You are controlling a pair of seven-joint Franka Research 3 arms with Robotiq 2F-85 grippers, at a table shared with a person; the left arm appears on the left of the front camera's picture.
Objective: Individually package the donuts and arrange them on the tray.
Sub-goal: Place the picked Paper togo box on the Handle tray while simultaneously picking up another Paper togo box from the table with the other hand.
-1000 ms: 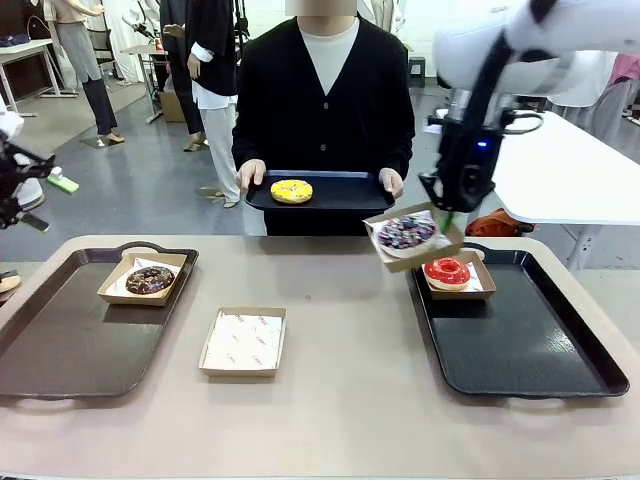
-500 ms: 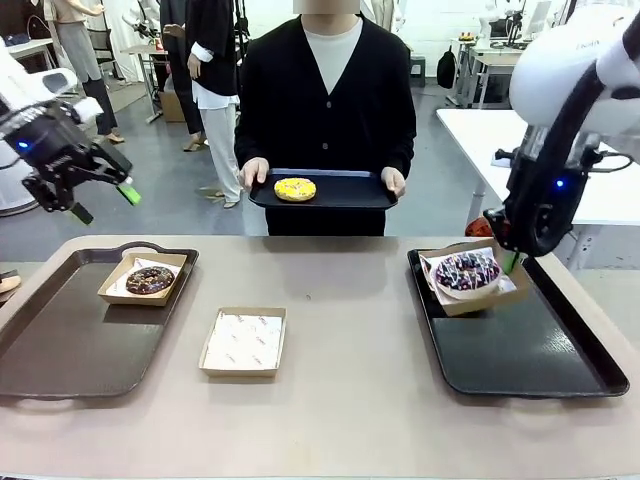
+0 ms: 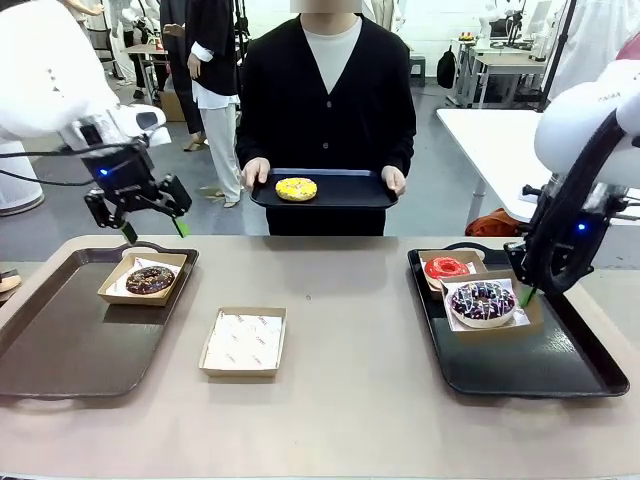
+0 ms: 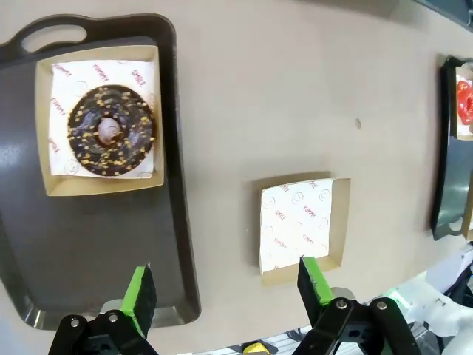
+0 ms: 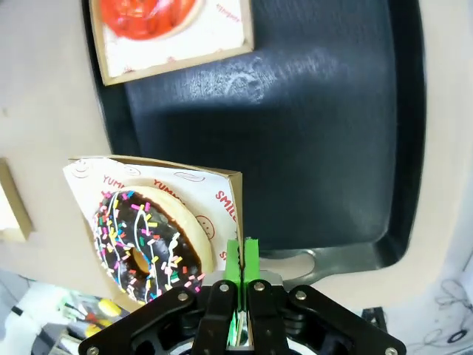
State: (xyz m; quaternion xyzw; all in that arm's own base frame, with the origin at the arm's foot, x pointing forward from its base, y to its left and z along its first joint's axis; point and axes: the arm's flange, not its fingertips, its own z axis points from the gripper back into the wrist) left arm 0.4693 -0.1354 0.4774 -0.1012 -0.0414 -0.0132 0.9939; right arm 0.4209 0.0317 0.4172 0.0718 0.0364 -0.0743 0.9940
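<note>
From the front, the left gripper [image 3: 155,228] hangs wide open and holds nothing, above the chocolate donut [image 3: 150,279] on the left tray [image 3: 60,350]. The right gripper [image 3: 527,296] pinches the box [image 3: 500,328] of the sprinkle donut [image 3: 483,298] in the air over the right tray [image 3: 530,365], still being lowered, beside the red donut [image 3: 446,267]. A person holds the yellow donut [image 3: 296,188].

The left wrist view looks down on the chocolate donut and an empty box [image 4: 303,225].

In the right wrist view, the green pads [image 5: 233,259] squeeze the box edge.

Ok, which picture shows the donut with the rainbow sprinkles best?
The right wrist view: the sprinkled donut is close up there, every sprinkle clear, in its box, which is pinched by the right gripper. The front view shows it smaller, at the right tray. The left wrist view catches that tray's edge far off.
</note>
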